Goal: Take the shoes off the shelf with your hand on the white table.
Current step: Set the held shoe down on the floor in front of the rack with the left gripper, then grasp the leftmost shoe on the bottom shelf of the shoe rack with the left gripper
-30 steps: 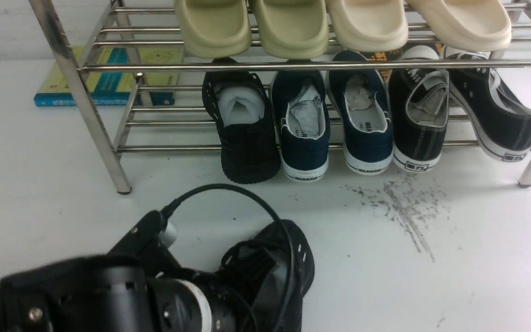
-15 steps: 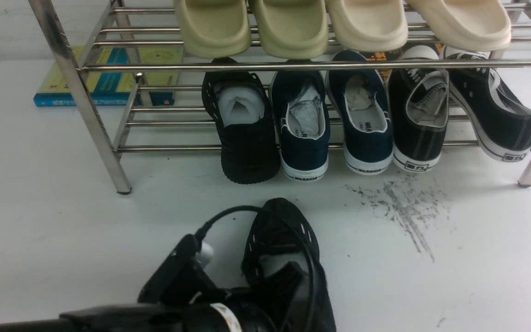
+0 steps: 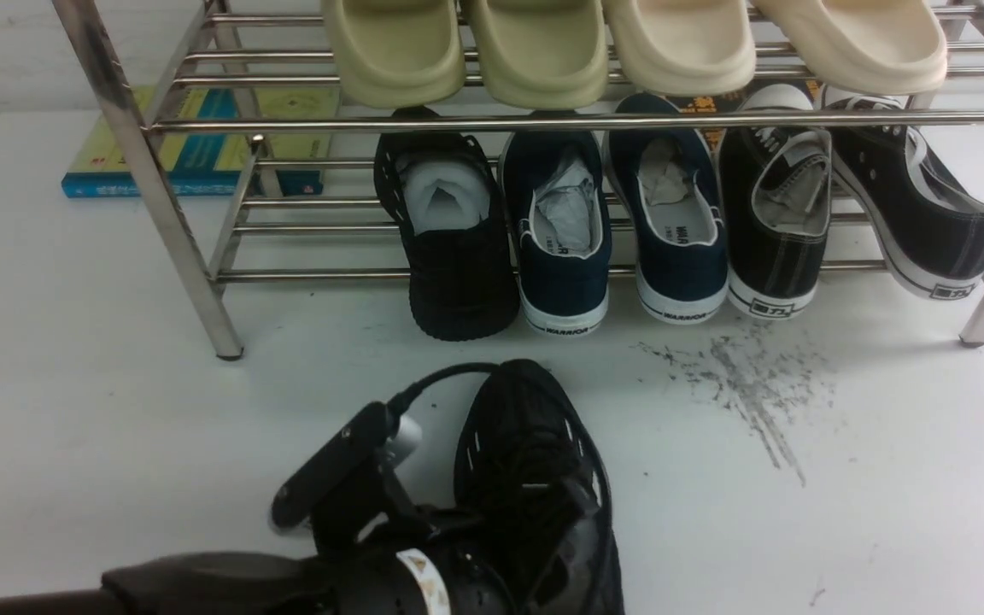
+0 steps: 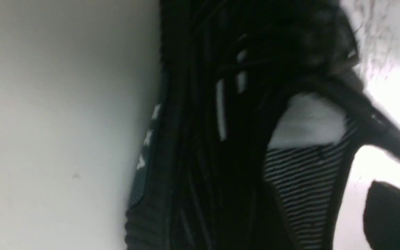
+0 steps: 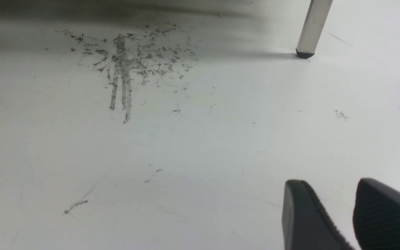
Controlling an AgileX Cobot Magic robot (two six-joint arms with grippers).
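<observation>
One black mesh shoe [image 3: 526, 453] lies on the white table [image 3: 842, 512] in front of the shelf [image 3: 150, 179], toe toward it. My left arm [image 3: 355, 487] reaches into its opening from the near side. In the left wrist view, my left gripper [image 4: 352, 194] straddles the shoe's side wall [image 4: 307, 180]. One finger [image 4: 394, 215] shows outside the wall and the other is hidden inside. The second black mesh shoe [image 3: 458, 248] sits on the lower tier at the left. My right gripper [image 5: 328, 182] hovers empty over the table, with its jaws slightly apart.
On the lower tier stand two navy WARRIOR sneakers [image 3: 565, 248] and two black canvas sneakers [image 3: 778, 222]. Beige slippers [image 3: 543, 51] fill the top tier. A book [image 3: 193, 154] lies behind the shelf. Scuff marks [image 3: 748, 376] and a shelf leg [image 5: 313, 27] lie to the right.
My left arm carried the black mesh shoe forward toward the shelf and turned it. The shoe now lies flatter, with its toe pointing at the shelf. Nothing on the shelf moved.
</observation>
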